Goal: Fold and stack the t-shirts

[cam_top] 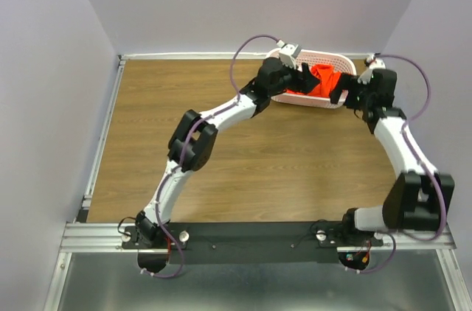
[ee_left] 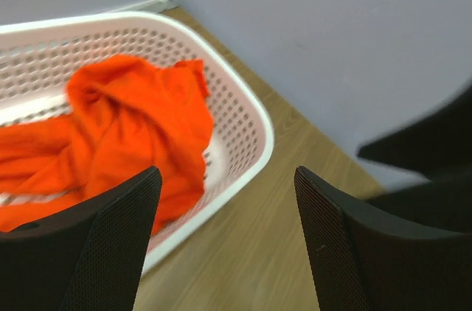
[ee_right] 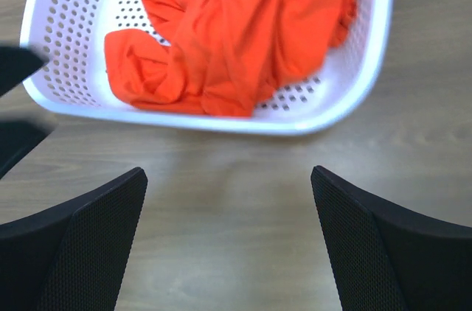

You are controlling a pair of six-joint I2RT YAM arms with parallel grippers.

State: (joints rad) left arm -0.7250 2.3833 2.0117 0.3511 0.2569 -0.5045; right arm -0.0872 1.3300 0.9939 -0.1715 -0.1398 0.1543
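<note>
The orange-red t-shirts (cam_top: 325,75) lie crumpled in a heap inside a white lattice basket (cam_top: 324,56) at the back right of the table. In the left wrist view the t-shirts (ee_left: 125,127) fill the basket (ee_left: 254,116). My left gripper (ee_left: 225,175) is open above the basket's near rim and the wood, with nothing between its fingers. In the right wrist view the t-shirts (ee_right: 236,38) sit in the basket (ee_right: 358,101). My right gripper (ee_right: 228,171) hangs wide open over bare table just short of it. Seen from above, the left gripper (cam_top: 307,81) and right gripper (cam_top: 341,91) flank the heap.
The basket stands close to the back wall (cam_top: 251,1) and the right wall (ee_left: 332,46). Wooden tabletop (cam_top: 184,105) spreads to the left and front of it. A metal rail (cam_top: 103,127) edges the table's left side.
</note>
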